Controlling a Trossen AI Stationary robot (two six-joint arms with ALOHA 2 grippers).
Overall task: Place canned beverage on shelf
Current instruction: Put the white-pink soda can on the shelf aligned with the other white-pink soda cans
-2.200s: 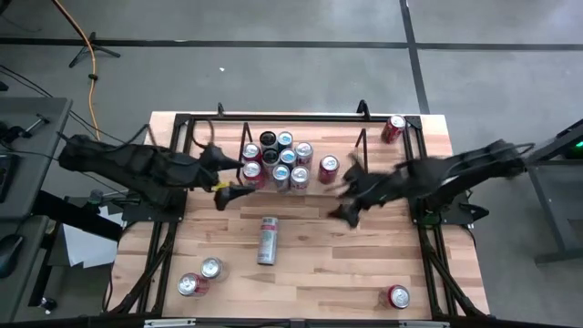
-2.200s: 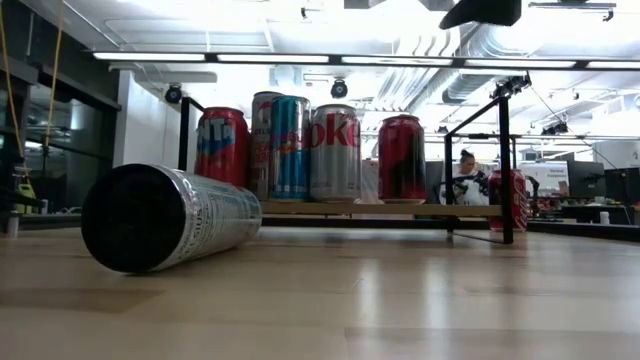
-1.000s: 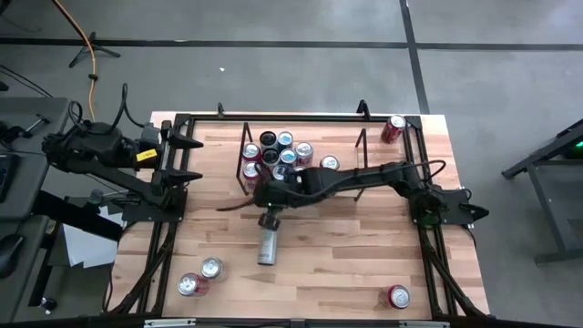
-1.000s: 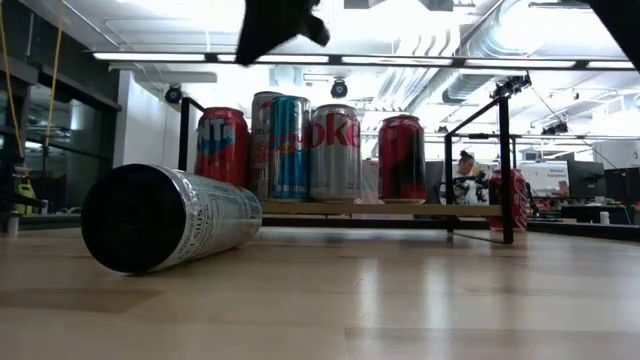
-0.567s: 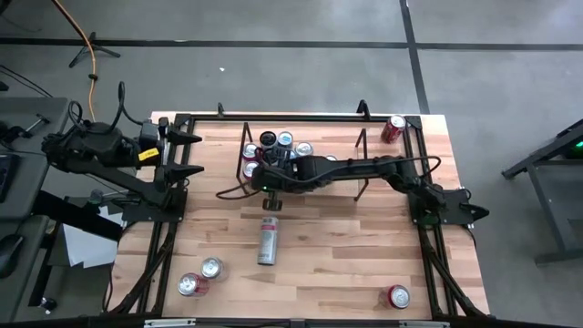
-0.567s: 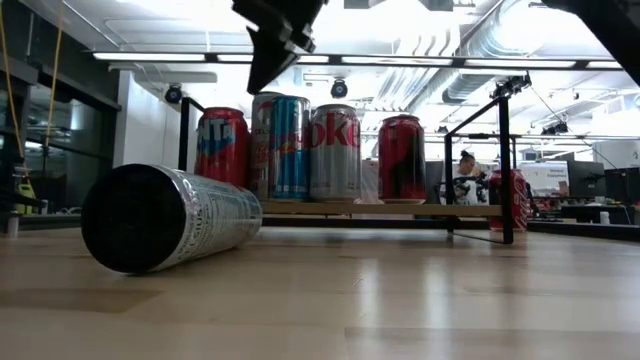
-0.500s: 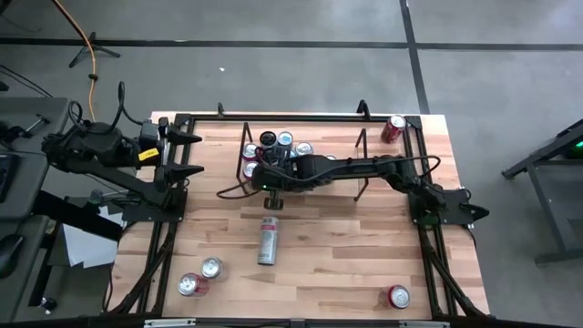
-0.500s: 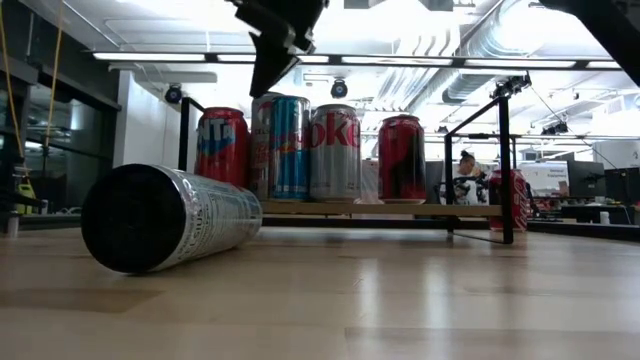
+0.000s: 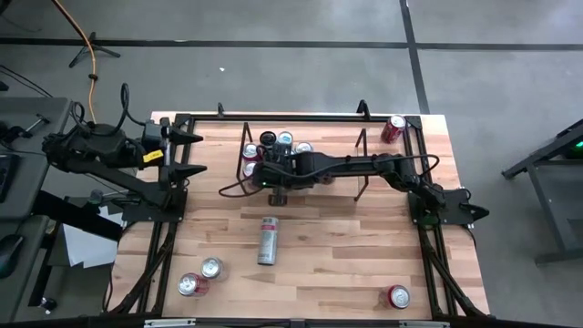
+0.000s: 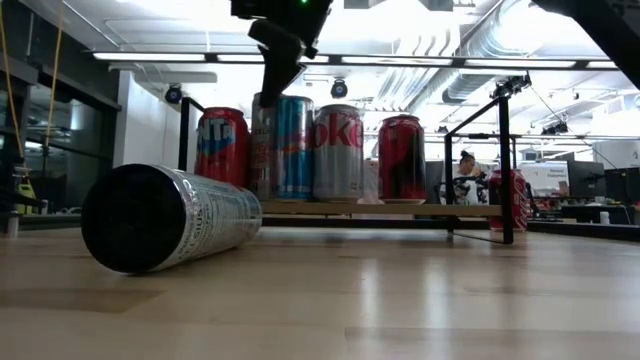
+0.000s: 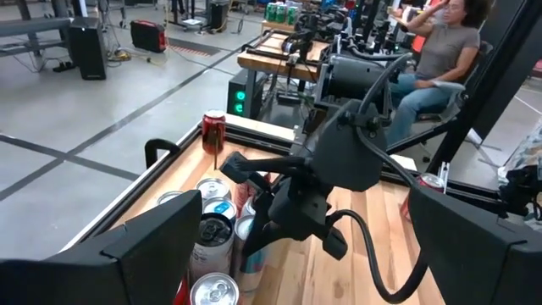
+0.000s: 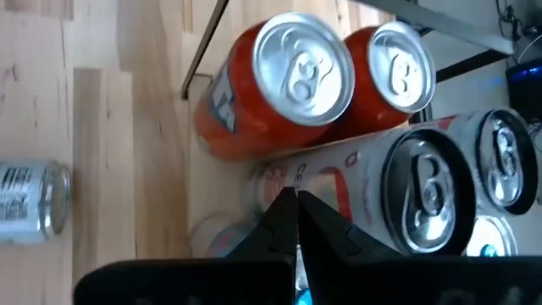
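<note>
Above the shelf [image 9: 301,164], the right gripper [image 9: 278,175] hangs over the front-left cans [image 10: 300,147], its fingers pressed together and empty. On the boards nearer the camera lies the silver can [image 9: 267,240], well apart from it. The left gripper [image 9: 191,153] waits spread open at the table's left edge. Judged from this, no can is picked yet; the next move calls for opening the fingers and reaching for that lying can.

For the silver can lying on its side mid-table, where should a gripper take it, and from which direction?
Best around the middle of the silver can, coming straight down from above. It lies flat on the table with its long axis running front to back, so the fingers would likely close across its curved sides, left and right. Its ends offer little to pinch. Nothing stands close beside it, so a descent looks unobstructed.
</note>
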